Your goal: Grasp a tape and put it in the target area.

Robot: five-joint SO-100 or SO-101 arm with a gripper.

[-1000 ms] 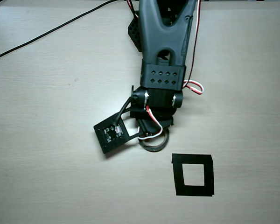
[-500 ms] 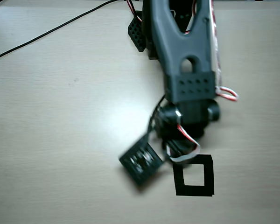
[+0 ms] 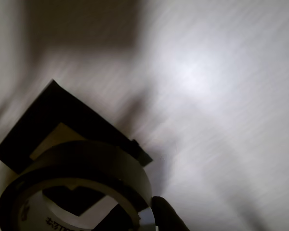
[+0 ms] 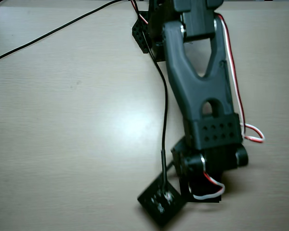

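— Closest to the wrist camera?
— The tape (image 3: 74,185), a dark roll over a black square (image 3: 62,125). The jaws reach its rim; I can't tell their grip.
— And further off?
— Pale wood-grain counter (image 4: 62,120), glare spot; in the overhead view, the arm (image 4: 202,91) and a black cable (image 4: 48,33) trailing away.

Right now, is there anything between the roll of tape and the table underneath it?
Yes. In the wrist view, the roll of tape sits over a black square frame that lies flat on the table. The overhead view hides this under the arm.
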